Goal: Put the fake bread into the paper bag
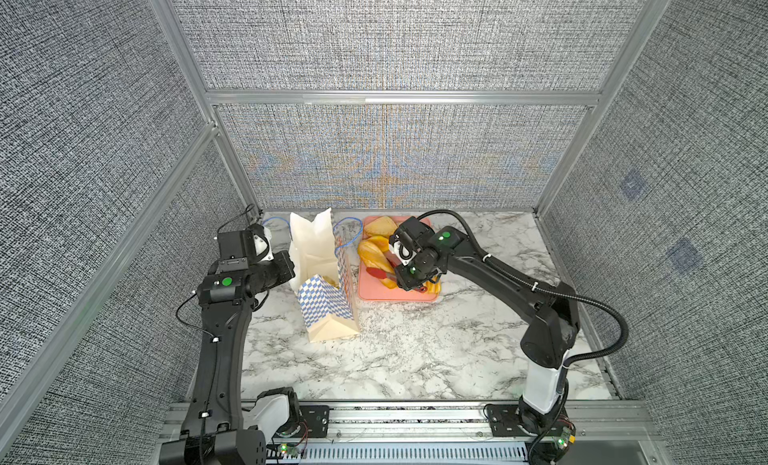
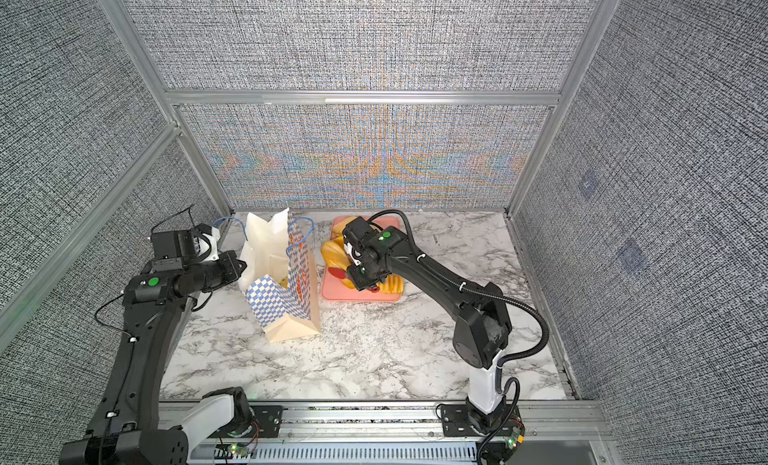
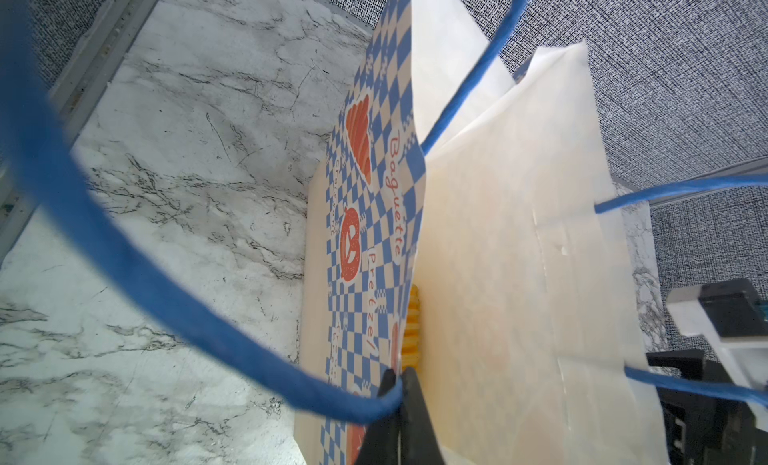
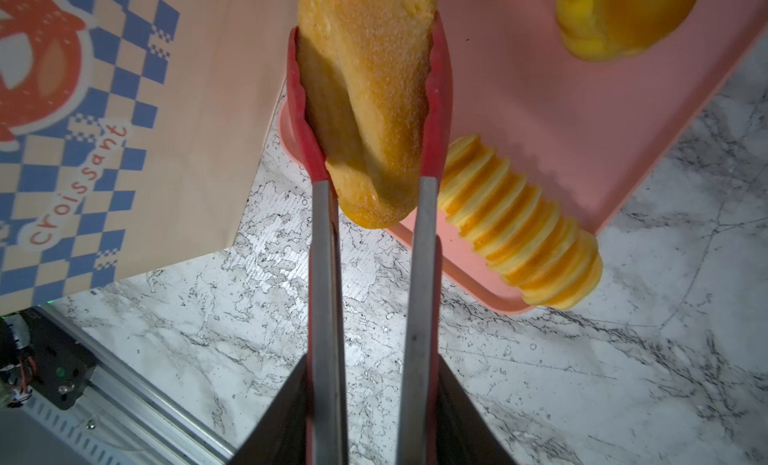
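Inside paper bag (image 1: 328, 309) ridged roll (image 3: 411, 330), left gripper (image 3: 401, 384) clamping rim, right gripper (image 4: 372, 409) grasping tongs (image 4: 324, 276) holding loaf (image 4: 365, 110)

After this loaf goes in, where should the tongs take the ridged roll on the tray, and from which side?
Grip the ridged roll at mid-length, tongs coming down from above with one tip on each long side. It lies flat along the tray edge, and its crosswise grooves should probably stop the tips sliding.

- the paper bag (image 1: 328, 313), cream with blue checks, stands upright and open; a ridged piece (image 3: 411, 330) seemingly lies inside
- the long golden loaf (image 4: 365, 110) sits clamped between red tongs (image 4: 419, 276) above the pink tray (image 4: 540, 110)
- a striped roll (image 4: 519, 226) lies along the tray's edge
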`<state>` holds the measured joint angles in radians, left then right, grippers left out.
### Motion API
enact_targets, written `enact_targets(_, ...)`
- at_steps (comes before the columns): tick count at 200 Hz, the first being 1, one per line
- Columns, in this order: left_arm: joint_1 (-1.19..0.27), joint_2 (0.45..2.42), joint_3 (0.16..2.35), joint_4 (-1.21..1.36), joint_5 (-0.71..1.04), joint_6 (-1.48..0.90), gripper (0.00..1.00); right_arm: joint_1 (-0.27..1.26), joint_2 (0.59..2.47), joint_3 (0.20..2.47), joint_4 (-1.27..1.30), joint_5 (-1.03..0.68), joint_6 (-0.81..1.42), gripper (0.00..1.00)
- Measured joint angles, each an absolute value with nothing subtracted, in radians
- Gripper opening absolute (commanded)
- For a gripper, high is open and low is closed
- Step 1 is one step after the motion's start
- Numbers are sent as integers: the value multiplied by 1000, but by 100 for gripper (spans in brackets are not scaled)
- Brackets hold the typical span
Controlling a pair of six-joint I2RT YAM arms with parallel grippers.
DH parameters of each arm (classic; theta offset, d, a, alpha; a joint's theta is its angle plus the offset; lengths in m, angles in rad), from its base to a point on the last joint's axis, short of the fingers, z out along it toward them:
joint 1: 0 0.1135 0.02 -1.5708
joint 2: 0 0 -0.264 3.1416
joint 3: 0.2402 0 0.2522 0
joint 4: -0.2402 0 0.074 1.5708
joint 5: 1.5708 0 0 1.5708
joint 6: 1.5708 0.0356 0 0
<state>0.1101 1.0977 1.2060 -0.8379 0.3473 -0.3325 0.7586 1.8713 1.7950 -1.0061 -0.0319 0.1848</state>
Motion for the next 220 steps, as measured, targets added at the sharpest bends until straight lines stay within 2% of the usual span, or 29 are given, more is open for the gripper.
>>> enact_targets(62, 110, 1095, 1206, -838, 348, -327, 8, 740, 1781, 1792, -1006, -31, 212, 43)
enact_targets(98, 110, 1092, 1206, -839, 349, -323, 0, 725, 1721, 1792, -1006, -31, 231, 43)
enact_targets(220, 110, 1090, 1209, -840, 340, -326, 0, 698, 1547, 1806, -976, -48, 297, 43)
